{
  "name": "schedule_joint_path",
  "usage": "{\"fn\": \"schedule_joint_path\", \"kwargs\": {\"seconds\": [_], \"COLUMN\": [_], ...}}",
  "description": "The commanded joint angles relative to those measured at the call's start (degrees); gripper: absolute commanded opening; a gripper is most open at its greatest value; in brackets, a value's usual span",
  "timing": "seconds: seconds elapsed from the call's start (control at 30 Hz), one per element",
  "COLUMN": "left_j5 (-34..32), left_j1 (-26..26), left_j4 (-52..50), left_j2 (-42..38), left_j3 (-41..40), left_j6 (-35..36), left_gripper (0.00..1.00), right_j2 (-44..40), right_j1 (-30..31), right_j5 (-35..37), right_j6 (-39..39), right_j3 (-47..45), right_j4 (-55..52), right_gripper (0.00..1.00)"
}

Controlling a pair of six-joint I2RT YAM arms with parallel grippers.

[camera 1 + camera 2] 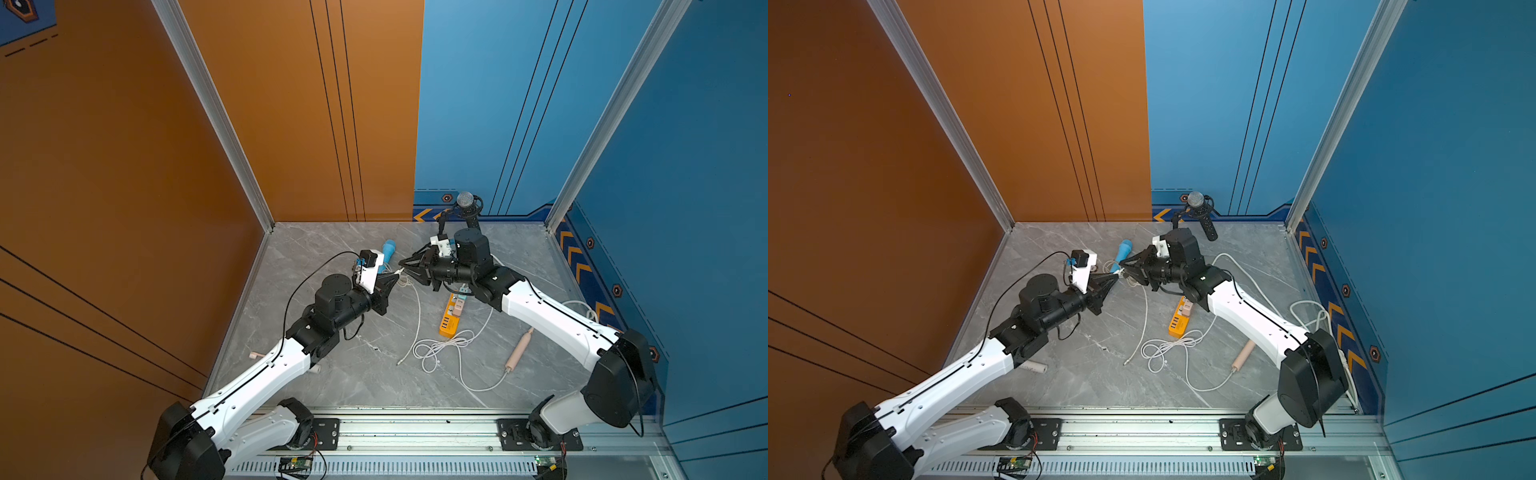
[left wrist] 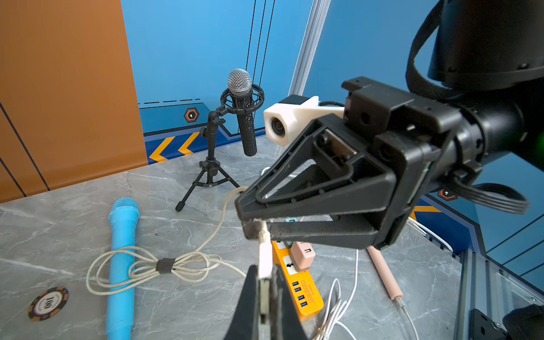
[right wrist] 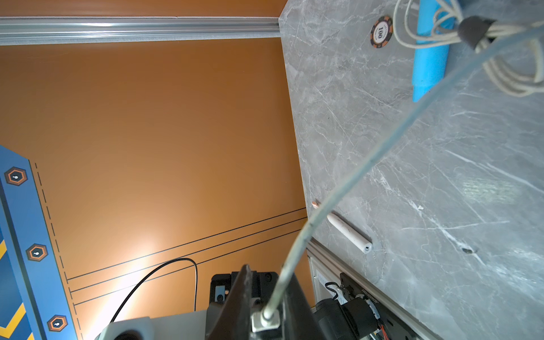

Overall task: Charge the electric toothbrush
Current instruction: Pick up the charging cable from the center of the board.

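The white cylindrical electric toothbrush (image 1: 1036, 367) lies at the near-left edge of the bench (image 1: 1092, 386), under the left arm. Close together, jaws of the left gripper (image 2: 265, 272) clamp the white plug (image 2: 264, 259) of the cream cable (image 2: 188, 263), and jaws of the right gripper (image 2: 250, 223) pinch the cable beside it. Free the left only once the right holds firm.

White electric toothbrush (image 3: 350, 232) with a pink tip, lying flat on the table, well apart from the orange power strip (image 1: 449, 320). Cream charging cable (image 2: 164, 265), partly bundled, its white plug (image 2: 265, 259) raised near that strip.
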Motion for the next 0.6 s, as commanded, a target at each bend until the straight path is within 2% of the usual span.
{"fn": "schedule_joint_path", "kwargs": {"seconds": [0.0, 0.2, 0.37, 0.4, 0.43, 0.47, 0.57], "left_j5": [-0.86, -1.21, -1.80, -1.73, -1.59, -1.64, -2.95], "left_j1": [-0.63, -0.81, -0.79, -0.77, -0.71, -0.70, -0.72], "left_j4": [0.24, 0.24, 0.14, 0.15, 0.04, -0.07, -3.48], "left_j2": [0.51, 0.51, 0.28, 0.07, -0.20, -0.67, -2.31], "left_j3": [1.32, 1.29, 0.96, 0.80, 0.62, 0.40, 0.64], "left_j6": [1.00, 1.18, 1.12, 1.03, 0.89, 0.64, 0.49], "left_gripper": [0.00, 0.00, 0.00, 0.05, 0.17, 0.25, 0.43], "right_j2": [-0.62, -0.98, -3.11, -3.70, -4.34, -4.87, -5.99], "right_j1": [1.00, 1.12, 1.19, 1.14, 0.95, 0.81, 0.01], "right_j5": [-0.83, 0.54, 4.44, 5.72, 7.34, 8.82, 13.49], "right_j6": [0.46, -0.70, -5.29, -6.30, -7.52, -8.80, -12.82], "right_j3": [-0.74, -0.62, 1.75, 2.32, 2.92, 3.23, 4.41], "right_j4": [2.91, 1.63, -4.48, -6.26, -8.26, -9.75, -15.65], "right_gripper": [0.18, 0.05, 0.00, 0.00, 0.00, 0.00, 0.00]}}
